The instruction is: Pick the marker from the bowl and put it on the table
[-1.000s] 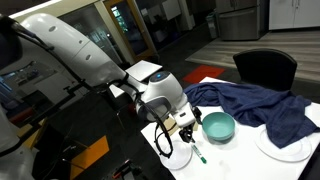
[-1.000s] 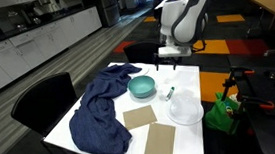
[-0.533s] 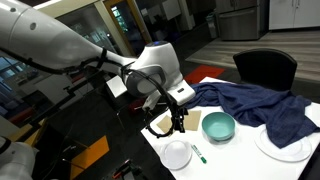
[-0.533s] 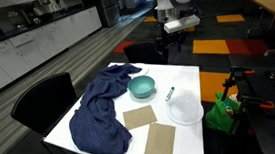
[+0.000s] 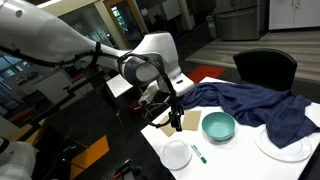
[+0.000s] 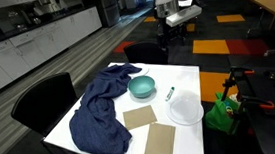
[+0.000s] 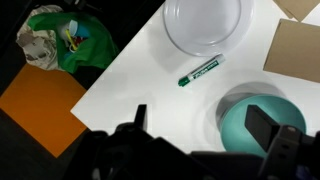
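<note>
The green marker (image 7: 200,71) lies flat on the white table (image 7: 140,85), between the teal bowl (image 7: 262,125) and a white plate (image 7: 205,22). It also shows in both exterior views (image 5: 198,154) (image 6: 170,92), outside the bowl (image 5: 218,126) (image 6: 143,86). The bowl looks empty. My gripper (image 7: 203,122) is open and empty. It hangs well above the table near its edge (image 5: 178,112) (image 6: 173,18), apart from marker and bowl.
A dark blue cloth (image 6: 105,104) covers much of the table. Two brown mats (image 6: 140,116) (image 6: 159,142) lie beside the plate (image 6: 185,109). Another plate (image 5: 283,142) sits under the cloth's edge. A green bag (image 7: 65,40) stands on the floor by the table.
The arm has lifted up and away from the table, with the gripper open throughout. The marker, bowl and plates have not moved.
</note>
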Available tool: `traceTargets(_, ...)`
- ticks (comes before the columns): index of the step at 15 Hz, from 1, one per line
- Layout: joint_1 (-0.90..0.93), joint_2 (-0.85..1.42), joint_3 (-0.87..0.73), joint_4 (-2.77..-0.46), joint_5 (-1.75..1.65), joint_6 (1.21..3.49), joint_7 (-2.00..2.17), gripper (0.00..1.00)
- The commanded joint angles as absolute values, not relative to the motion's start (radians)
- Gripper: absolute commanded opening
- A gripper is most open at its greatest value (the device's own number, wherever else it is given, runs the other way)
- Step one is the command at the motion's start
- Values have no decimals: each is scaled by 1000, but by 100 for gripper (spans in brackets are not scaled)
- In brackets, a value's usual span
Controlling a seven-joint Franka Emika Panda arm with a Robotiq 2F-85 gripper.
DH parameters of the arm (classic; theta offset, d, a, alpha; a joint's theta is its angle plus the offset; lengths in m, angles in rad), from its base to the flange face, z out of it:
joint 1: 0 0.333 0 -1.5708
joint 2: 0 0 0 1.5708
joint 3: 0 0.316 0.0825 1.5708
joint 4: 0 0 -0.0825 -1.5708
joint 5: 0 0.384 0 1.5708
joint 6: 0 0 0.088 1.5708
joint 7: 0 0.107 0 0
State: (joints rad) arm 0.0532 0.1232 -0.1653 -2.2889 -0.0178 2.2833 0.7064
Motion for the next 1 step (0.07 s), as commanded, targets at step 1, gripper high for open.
traceTargets(1,24,123,-137,-2287,-23,2281,709,100)
